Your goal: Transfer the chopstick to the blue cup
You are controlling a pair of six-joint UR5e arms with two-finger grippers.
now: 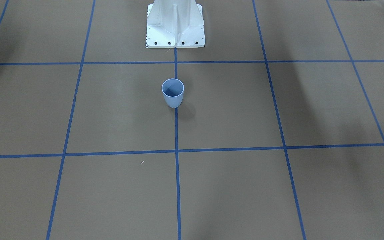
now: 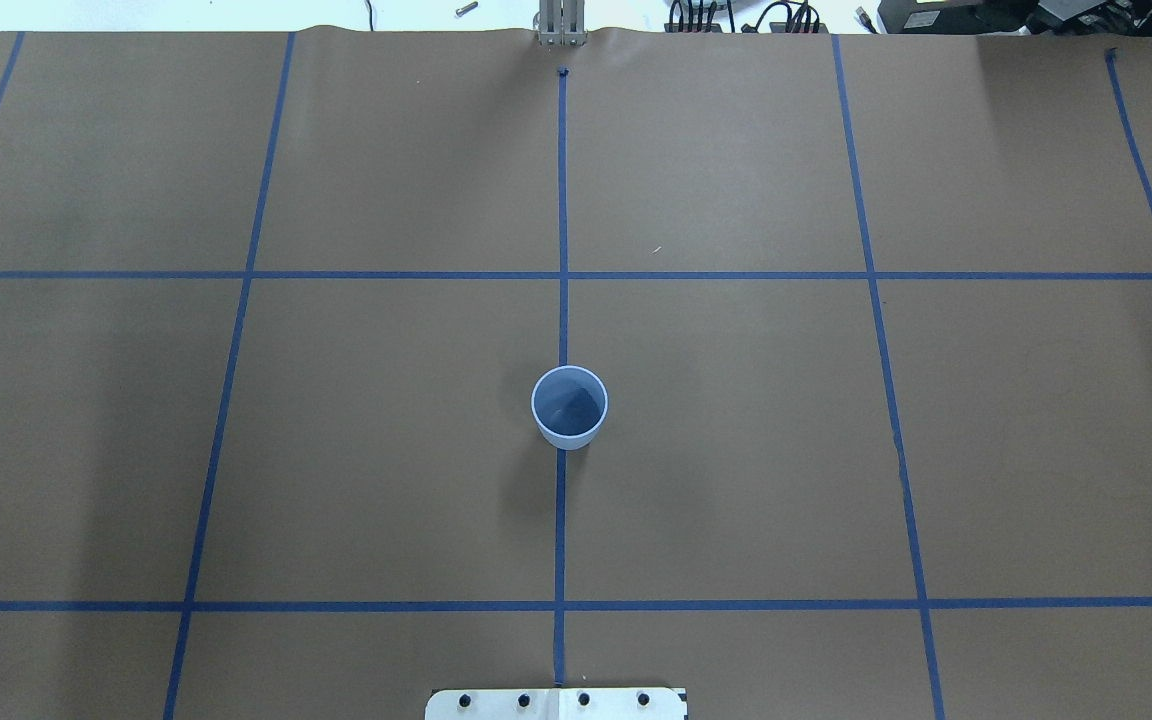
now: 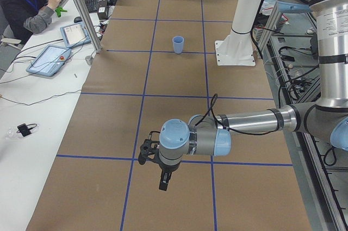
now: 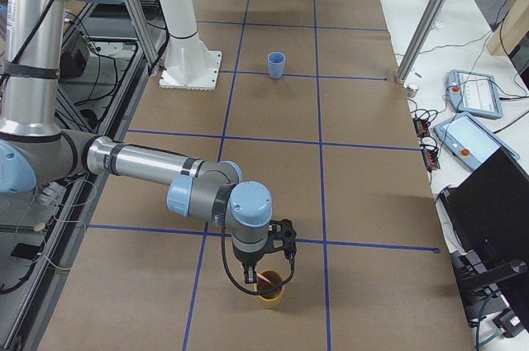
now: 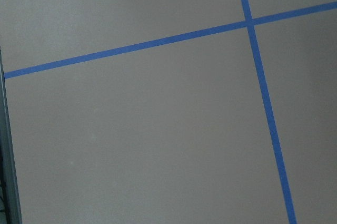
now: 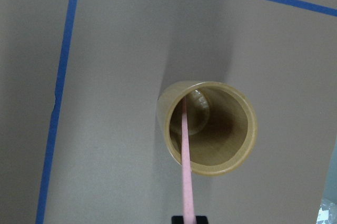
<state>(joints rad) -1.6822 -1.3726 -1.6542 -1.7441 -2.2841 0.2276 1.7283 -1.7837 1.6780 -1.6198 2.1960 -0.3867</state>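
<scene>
The blue cup (image 1: 172, 92) stands upright and empty on the centre tape line, a little in front of the robot base; it also shows in the overhead view (image 2: 569, 407) and both side views (image 3: 178, 44) (image 4: 276, 64). One pale pink chopstick (image 6: 185, 155) leans inside a tan cup (image 6: 231, 153) at the table's right end (image 4: 271, 291). My right gripper (image 6: 188, 220) hangs just above that tan cup (image 4: 263, 272), and its dark fingertips close on the chopstick's upper end. My left gripper (image 3: 163, 181) hovers over bare table at the left end, far from the cup; it is empty, but I cannot tell whether it is open or closed.
The white robot base (image 1: 175, 25) stands behind the blue cup. Blue tape lines grid the brown table. An operator (image 3: 24, 2), tablets and cables are on the side bench along the far edge. The left wrist view shows only table and tape lines.
</scene>
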